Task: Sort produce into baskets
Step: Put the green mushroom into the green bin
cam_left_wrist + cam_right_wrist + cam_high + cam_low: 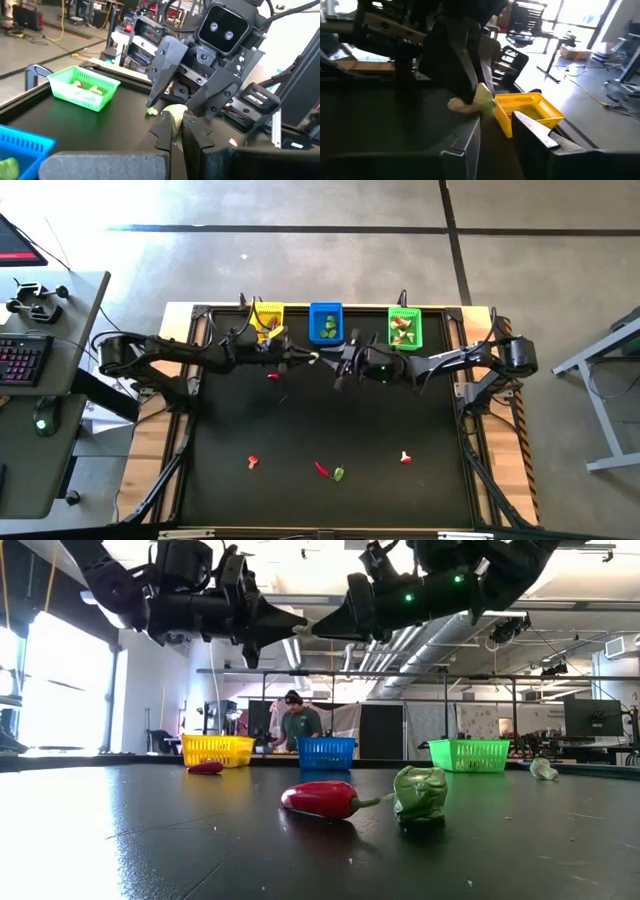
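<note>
I see a handover in mid-air. My left gripper [172, 131] pinches a pale green piece [172, 114] over the table, in front of the blue basket [325, 322]. My right gripper [345, 360] faces it, fingers spread around the piece, close enough to take it.

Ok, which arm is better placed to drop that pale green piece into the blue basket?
Probably left: the left gripper holds the pale green piece near the blue basket; the right gripper has open jaws.
</note>
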Controlling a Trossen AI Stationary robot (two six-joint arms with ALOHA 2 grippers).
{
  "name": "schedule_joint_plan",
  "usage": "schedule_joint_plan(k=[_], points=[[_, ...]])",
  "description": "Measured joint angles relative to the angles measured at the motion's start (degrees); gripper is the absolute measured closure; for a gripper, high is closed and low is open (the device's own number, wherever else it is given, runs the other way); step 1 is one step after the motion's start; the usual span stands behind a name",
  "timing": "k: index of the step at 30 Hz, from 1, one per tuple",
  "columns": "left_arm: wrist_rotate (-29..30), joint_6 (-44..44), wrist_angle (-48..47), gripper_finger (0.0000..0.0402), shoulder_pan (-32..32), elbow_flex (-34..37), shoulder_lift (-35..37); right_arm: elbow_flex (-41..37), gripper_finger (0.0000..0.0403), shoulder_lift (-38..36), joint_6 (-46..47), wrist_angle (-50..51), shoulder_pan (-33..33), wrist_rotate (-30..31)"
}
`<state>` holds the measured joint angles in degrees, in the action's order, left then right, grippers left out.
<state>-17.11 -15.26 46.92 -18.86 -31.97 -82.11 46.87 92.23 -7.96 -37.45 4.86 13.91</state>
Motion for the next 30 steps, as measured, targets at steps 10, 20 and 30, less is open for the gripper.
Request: schedule_joint_plan(k=[10,20,30], points=[[-0.4,0.4,0.5,0.0401,0.2,-0.1,0.0,0.0,0.0311,0.0,0.3,-0.6,0.0,-4.4],[-0.6,0.4,0.6,0.0398,0.5,-0.1,0.0,0.0,0.0387,0.0,-0.1,-0.6,0.0,-4.9],[1.9,3.4,-0.5,0.0343,0.5,-0.1,0.0,0.1,0.0401,0.0,0.1,1.0,0.0,-1.7]])
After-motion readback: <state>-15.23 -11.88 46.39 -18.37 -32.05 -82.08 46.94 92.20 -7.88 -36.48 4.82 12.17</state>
